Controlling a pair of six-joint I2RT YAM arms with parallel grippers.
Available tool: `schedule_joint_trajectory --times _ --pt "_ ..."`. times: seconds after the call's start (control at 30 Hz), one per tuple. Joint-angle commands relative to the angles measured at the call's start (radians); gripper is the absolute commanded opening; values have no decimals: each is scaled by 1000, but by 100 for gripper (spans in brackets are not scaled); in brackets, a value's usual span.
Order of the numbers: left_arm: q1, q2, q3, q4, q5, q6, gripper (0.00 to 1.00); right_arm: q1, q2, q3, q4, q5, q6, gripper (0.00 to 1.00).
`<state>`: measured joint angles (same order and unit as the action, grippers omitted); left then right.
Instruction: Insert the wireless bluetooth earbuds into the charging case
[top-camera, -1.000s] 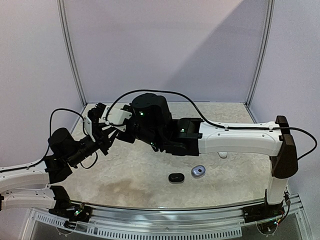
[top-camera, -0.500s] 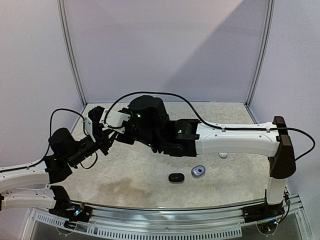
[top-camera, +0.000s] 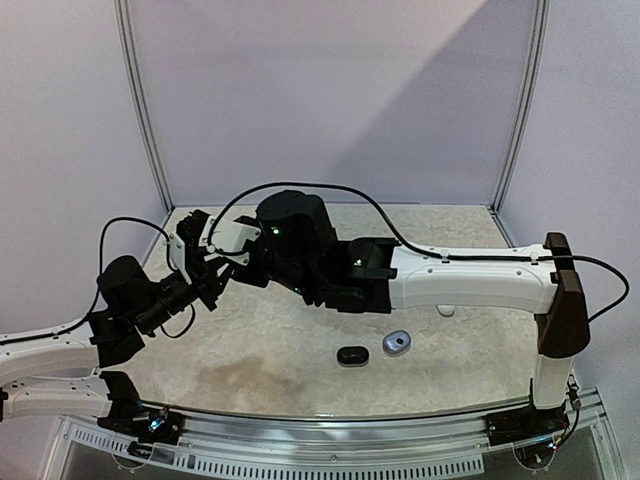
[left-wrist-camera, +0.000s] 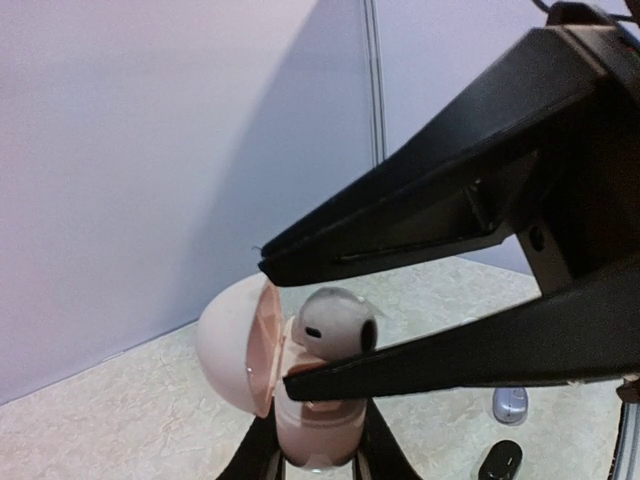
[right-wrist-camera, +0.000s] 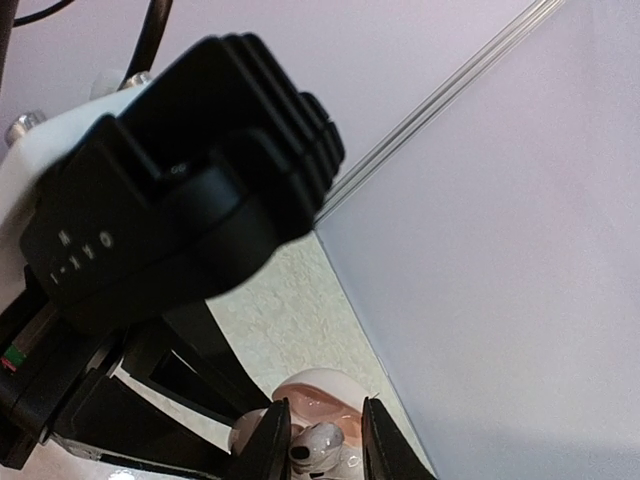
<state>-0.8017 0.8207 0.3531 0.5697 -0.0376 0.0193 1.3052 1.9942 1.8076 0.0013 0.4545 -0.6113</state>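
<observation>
Leftward, a slight shift of the right arm is noted against the earlier view, toward the left gripper. A pink charging case, its lid swung open, is clamped upright above the table by that gripper. The right gripper is parted narrowly around a white earbud, which is seated at the case's mouth; a gap is seen beside one finger.
</observation>
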Motion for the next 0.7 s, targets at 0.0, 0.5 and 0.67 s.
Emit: schedule_joint_trajectory --times 0.0,0.5,0.67 --pt "-14 -6 11 59 5 6 0 1 33 20 -75 0 11 26" --pt "-14 -9 7 56 7 -2 0 0 69 94 -163 -59 47 31" --pt "-14 -10 1 44 6 -15 0 1 59 114 -175 -74 62 40"
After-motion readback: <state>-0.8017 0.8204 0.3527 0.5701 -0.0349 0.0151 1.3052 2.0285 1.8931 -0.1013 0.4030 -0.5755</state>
